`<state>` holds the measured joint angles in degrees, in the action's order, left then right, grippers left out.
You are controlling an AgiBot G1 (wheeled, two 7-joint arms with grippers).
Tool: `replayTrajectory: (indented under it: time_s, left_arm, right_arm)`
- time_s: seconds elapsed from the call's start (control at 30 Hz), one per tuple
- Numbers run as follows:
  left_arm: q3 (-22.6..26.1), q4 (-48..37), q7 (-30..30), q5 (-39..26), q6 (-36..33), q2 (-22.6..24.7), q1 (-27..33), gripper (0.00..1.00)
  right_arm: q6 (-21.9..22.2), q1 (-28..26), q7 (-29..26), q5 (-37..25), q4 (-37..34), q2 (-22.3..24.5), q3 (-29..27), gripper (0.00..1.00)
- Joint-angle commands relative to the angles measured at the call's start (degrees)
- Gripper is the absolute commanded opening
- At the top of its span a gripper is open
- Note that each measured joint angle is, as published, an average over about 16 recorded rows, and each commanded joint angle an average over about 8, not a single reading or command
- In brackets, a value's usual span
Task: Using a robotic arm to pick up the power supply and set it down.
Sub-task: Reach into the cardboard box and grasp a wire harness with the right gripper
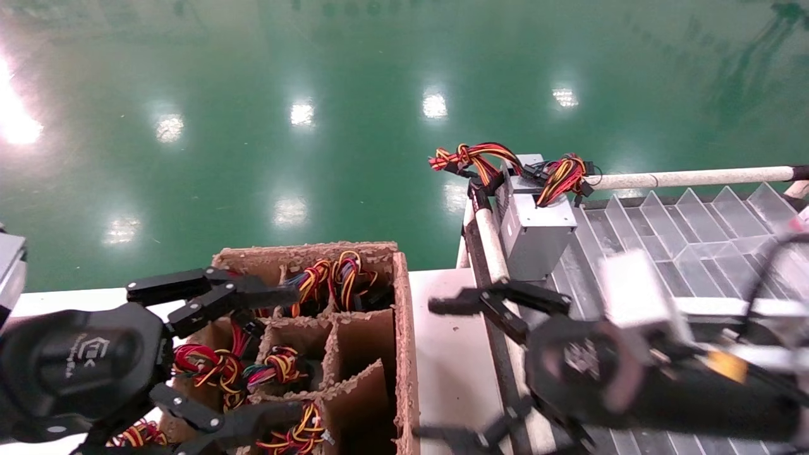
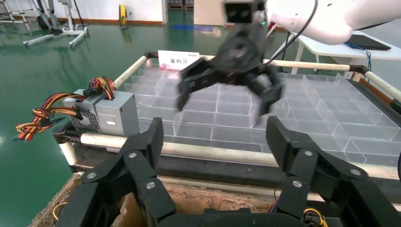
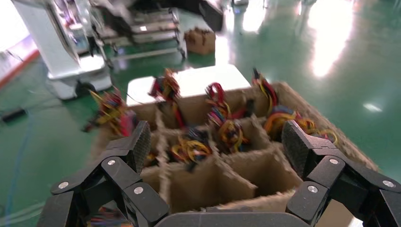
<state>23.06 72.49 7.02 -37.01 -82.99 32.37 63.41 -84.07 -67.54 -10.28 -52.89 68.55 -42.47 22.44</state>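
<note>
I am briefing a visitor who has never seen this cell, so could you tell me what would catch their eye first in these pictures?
Probably the power supply, a grey box with bright looped wires, one of two standing together at the corner of the clear divided tray. Next, the cardboard crate on the robot's left, its cells stuffed with more coloured wiring. Both black end effectors are open and empty: the left end effector over the crate, the right end effector between crate and tray.

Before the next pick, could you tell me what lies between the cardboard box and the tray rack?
In the head view, only a bare strip of white table separates the cardboard box from the tray rack.
</note>
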Motion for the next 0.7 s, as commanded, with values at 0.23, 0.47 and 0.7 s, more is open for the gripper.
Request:
replayTrajectory:
  time_s: [0.23,0.47,0.7]
  left_arm:
    - [0.0,0.0,0.0,0.0,0.0,0.0,0.0,0.00]
    - [0.0,0.0,0.0,0.0,0.0,0.0,0.0,0.00]
    - [0.0,0.0,0.0,0.0,0.0,0.0,0.0,0.00]
  right_arm:
    - [-1.3,-9.6,5.2,-10.1,-10.0,-9.8,5.9,1.00]
    - [-1.7,-18.1,13.5,-18.6,-22.4,-19.6,10.8,1.00]
    - [0.9,-24.0,23.5,-23.3,-37.1,-27.5,13.0,1.00]
